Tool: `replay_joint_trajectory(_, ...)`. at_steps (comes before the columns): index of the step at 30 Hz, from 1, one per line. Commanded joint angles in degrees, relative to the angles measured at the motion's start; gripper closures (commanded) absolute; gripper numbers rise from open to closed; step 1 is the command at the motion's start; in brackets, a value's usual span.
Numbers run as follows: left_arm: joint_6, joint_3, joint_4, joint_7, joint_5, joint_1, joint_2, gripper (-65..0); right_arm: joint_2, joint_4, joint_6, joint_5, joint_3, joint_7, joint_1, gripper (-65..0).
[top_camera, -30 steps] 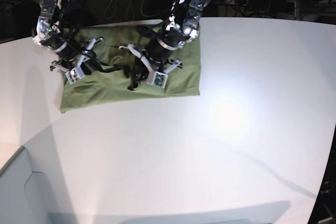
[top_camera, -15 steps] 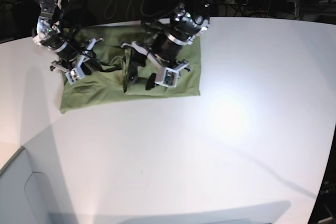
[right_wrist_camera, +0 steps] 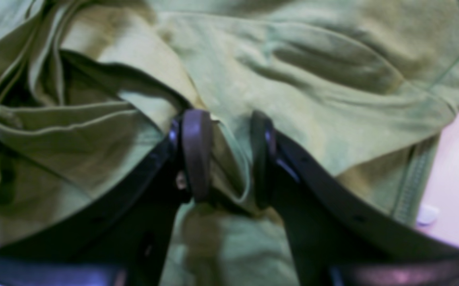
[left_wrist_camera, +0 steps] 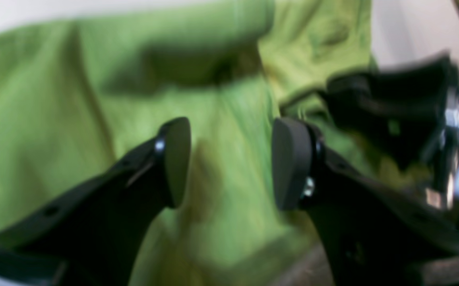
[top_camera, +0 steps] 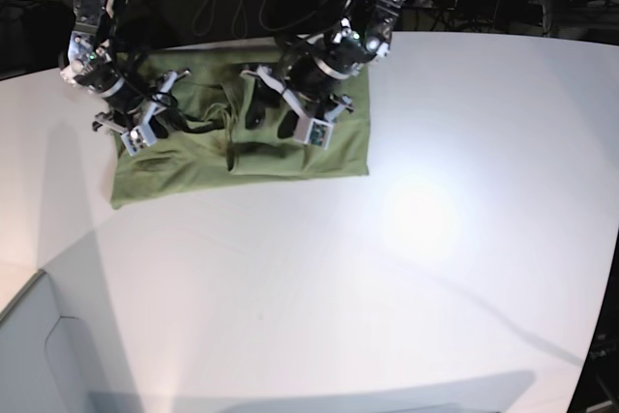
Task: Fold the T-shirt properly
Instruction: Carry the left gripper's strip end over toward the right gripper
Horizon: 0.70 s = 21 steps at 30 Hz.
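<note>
The olive-green T-shirt (top_camera: 193, 166) lies partly folded and rumpled at the back left of the white table. My left gripper (top_camera: 268, 118) hovers over its middle. In the left wrist view this gripper (left_wrist_camera: 231, 163) is open, nothing sits between its pads, and blurred green cloth (left_wrist_camera: 54, 99) lies below. My right gripper (top_camera: 174, 123) sits at the shirt's left part. In the right wrist view it (right_wrist_camera: 229, 159) is shut on a raised fold of the shirt (right_wrist_camera: 332, 79), with a hemmed edge pinched between the pads.
The white table (top_camera: 435, 239) stretches wide to the right and front of the shirt. Dark cables (top_camera: 222, 7) lie behind the table's back edge. The right arm (left_wrist_camera: 392, 119) shows close by in the left wrist view. A table edge runs at front left (top_camera: 39, 278).
My left gripper has opened and let go of the cloth, then drawn back a little toward the far edge. The right gripper has kept its hold and place.
</note>
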Motion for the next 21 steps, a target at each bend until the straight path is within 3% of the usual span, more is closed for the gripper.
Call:
replay_joint_trajectory(1, -0.42, 0.13, 0.69, -1.53, -1.29, -1.37, 1.22, -31.7, 0.51, 0.52, 1.01, -0.53, 0.1, -0.97, 0.16, -15.4)
replay_joint_trajectory(21, -0.78, 0.22, -17.94, -1.97, -1.81, -14.29, 8.68, -31.7, 0.69, 0.96, 1.01, -0.53, 0.72, -1.24, -0.37, -15.5)
